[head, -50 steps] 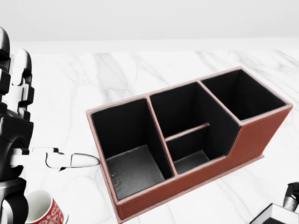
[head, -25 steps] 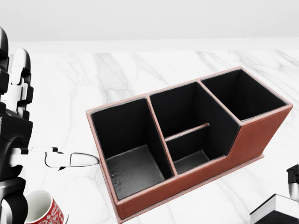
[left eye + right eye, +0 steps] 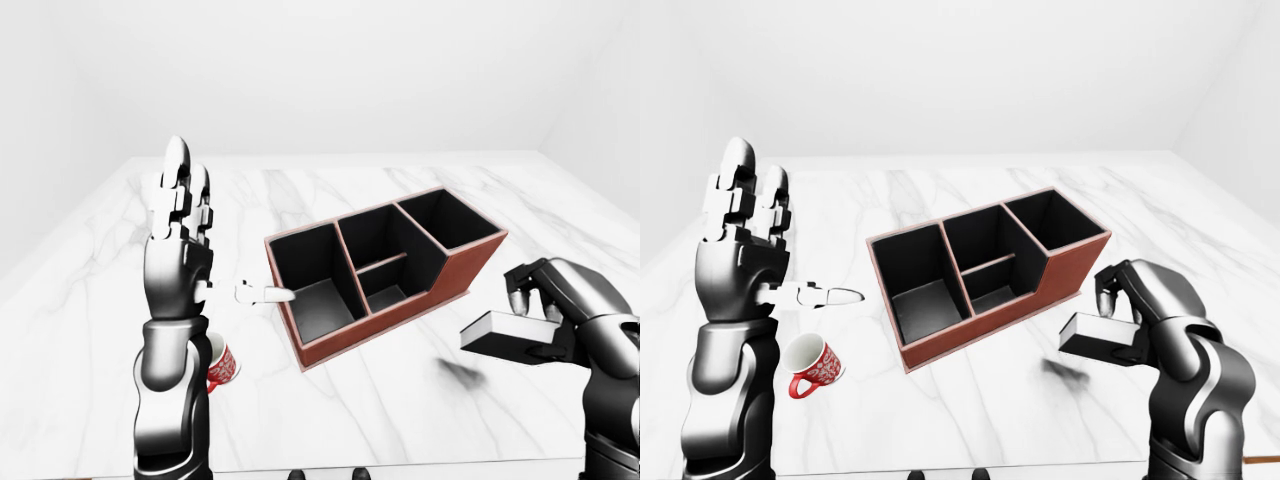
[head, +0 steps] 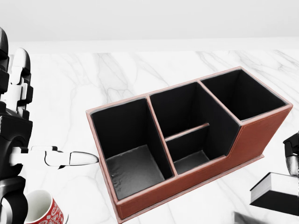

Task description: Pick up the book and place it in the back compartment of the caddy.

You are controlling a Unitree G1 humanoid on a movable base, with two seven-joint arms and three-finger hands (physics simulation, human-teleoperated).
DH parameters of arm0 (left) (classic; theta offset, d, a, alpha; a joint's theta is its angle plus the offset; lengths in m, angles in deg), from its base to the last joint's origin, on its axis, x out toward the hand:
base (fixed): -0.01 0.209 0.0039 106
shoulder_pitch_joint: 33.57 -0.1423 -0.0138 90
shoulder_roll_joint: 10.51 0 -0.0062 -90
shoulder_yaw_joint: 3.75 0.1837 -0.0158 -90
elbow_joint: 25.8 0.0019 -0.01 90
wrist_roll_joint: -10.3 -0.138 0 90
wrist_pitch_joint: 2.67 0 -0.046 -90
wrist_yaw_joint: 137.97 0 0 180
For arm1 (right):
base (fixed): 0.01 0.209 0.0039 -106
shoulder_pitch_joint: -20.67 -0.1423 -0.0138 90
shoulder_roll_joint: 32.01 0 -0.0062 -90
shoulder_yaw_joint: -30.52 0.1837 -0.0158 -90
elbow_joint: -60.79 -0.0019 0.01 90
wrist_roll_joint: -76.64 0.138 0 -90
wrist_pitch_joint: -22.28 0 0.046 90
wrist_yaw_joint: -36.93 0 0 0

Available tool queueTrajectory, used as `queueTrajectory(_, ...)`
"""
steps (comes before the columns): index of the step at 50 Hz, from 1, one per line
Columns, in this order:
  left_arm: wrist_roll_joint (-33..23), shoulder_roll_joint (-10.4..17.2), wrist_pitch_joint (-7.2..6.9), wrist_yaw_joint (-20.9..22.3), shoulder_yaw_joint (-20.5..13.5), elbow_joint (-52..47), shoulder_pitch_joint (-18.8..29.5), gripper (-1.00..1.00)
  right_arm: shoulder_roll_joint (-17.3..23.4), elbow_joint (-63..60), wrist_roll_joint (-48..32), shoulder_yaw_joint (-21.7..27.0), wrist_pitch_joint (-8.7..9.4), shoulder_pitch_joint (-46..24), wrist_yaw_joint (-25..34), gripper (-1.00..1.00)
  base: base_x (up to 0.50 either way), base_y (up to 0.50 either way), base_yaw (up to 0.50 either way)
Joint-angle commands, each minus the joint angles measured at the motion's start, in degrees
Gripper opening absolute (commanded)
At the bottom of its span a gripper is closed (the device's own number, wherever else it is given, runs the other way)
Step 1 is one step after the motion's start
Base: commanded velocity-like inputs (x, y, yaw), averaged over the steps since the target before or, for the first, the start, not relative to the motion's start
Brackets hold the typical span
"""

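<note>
The right hand (image 3: 1137, 305) is gripping the book (image 3: 1102, 338), its fingers clenched over the top cover, holding it flat above the table (image 3: 970, 400) with a shadow beneath. The book's long axis is running left to right in the right-eye view, its near end pointing toward the caddy (image 3: 980, 270), just right of it. The left hand (image 3: 180, 215) is standing upright with fingers together, thumb out, above a red mug (image 3: 812, 365).

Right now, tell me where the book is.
The book is held in the right hand, lifted off the marble table at the lower right of the right-eye view, just right of the caddy.
</note>
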Motion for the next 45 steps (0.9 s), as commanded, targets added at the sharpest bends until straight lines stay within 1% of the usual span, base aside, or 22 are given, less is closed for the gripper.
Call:
queueTrajectory(1, 0.2, 0.1, 0.0, -0.1, -0.1, -0.4, 0.2, 1.0, 2.0, -3.8, -2.5, -2.0, 0.0, -5.3, 0.0, -1.0, 0.0, 0.0, 0.0)
queueTrajectory(11, 0.2, 0.1, 0.0, -0.1, -0.1, -0.7, 0.1, 1.0, 2.8, -5.3, -3.6, -3.9, 0.0, -8.0, 0.0, -1.0, 0.0, 0.0, 0.0)
queueTrajectory(23, 0.3, 0.1, 0.0, -0.1, -0.3, -0.5, 0.3, 1.0, 2.7, -6.2, -5.5, -7.3, 0.0, -11.7, 0.0, -1.0, 0.0, 0.0, 0.0)
queueTrajectory(45, 0.3, 0.2, 0.0, -0.2, -0.2, 0.4, 0.4, 1.0, 1.6, -5.7, -6.7, -11.0, 0.0, -15.7, 0.0, -1.0, 0.0, 0.0, 0.0)
